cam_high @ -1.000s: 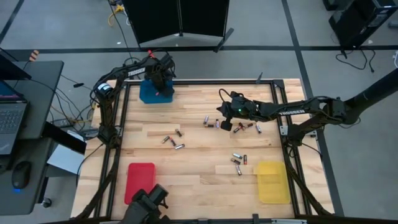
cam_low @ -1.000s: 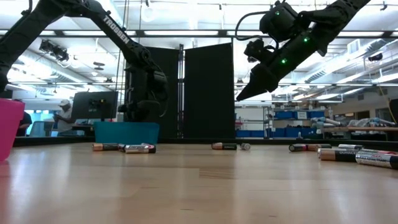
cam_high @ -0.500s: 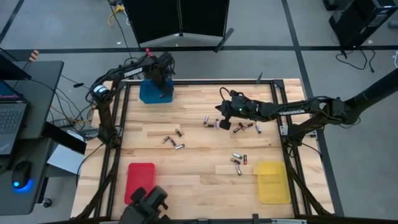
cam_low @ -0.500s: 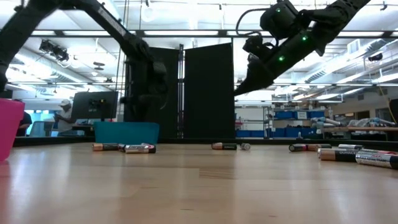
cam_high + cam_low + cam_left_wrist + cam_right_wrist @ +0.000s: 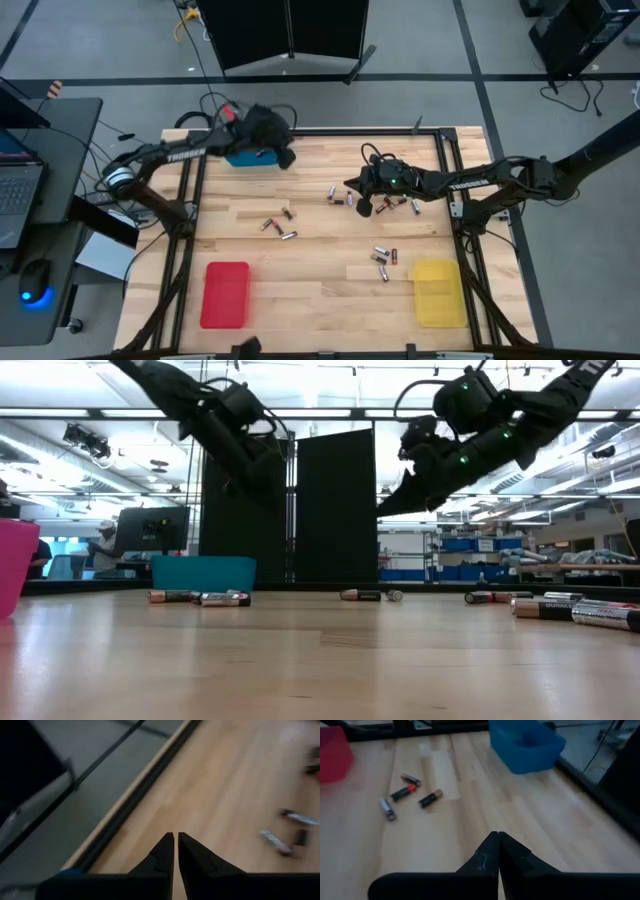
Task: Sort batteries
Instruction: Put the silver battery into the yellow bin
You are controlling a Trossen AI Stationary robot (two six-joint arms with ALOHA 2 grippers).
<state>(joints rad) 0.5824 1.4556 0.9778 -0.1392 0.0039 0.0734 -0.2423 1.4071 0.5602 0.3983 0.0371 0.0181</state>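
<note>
Bright overhead light, blurred wrist views

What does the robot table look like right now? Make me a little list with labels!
Left gripper: shut, empty, in the air near the blue tray
Right gripper: shut, empty, above the table's middle
Batteries: scattered in small groups on the wooden table
Red tray: near corner on the left arm's side
Yellow tray: near corner on the right arm's side
</note>
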